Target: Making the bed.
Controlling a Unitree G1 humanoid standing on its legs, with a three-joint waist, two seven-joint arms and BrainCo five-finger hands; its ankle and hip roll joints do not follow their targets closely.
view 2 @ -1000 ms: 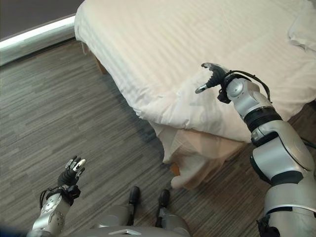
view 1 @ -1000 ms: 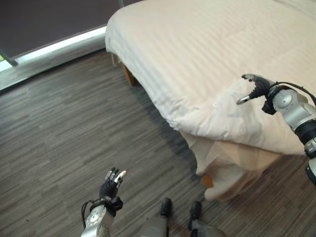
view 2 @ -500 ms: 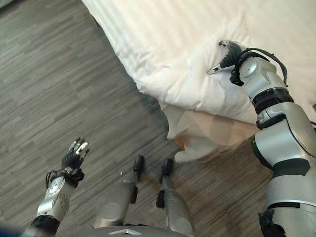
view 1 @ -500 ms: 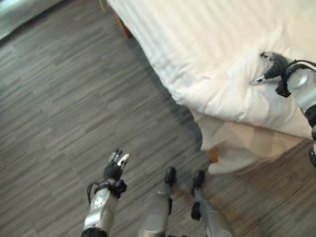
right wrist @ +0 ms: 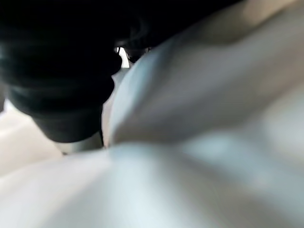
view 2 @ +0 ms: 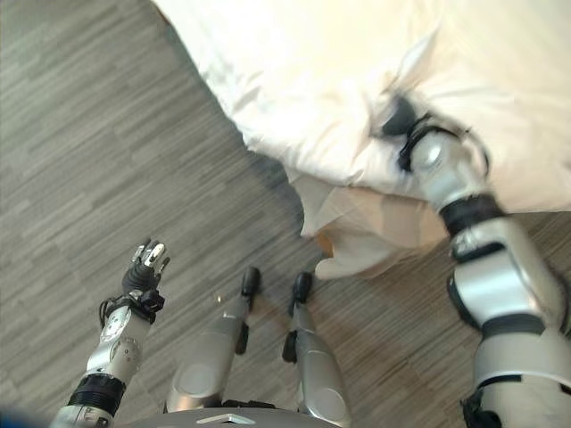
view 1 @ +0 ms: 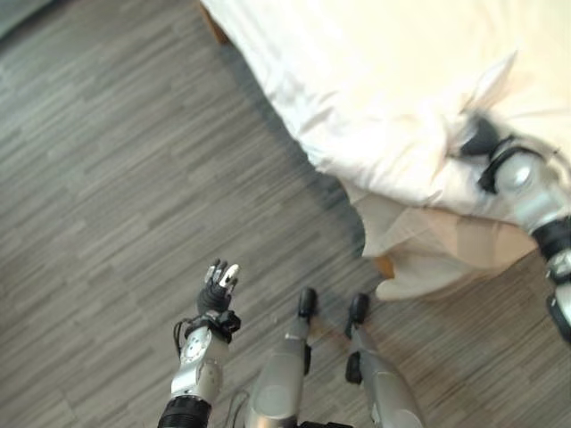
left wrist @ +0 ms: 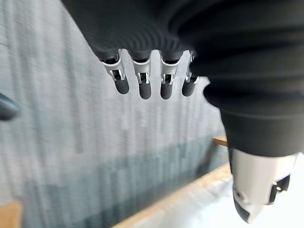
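The white duvet (view 1: 375,80) covers the bed, and its near corner hangs over the edge. My right hand (view 1: 473,141) is pressed into the duvet at that corner, where the cloth stands up in a bunched fold (view 1: 500,76) just past it. In the right wrist view the duvet (right wrist: 199,142) lies right against the hand's dark cover (right wrist: 57,71). My left hand (view 1: 217,290) is held up over the floor well away from the bed, open with straight fingers (left wrist: 142,80) and nothing in it.
A cream sheet (view 1: 419,259) hangs loose below the duvet at the bed's corner, down to the floor, beside a wooden bed leg (view 1: 385,265). Another wooden leg (view 1: 214,27) shows at the far corner. Grey plank floor (view 1: 107,178) spreads out to the left of the bed.
The camera has tilted down and shifted. My right hand has sunk from above the duvet into its near corner, and the cloth has bunched up around it. The left hand stays raised.
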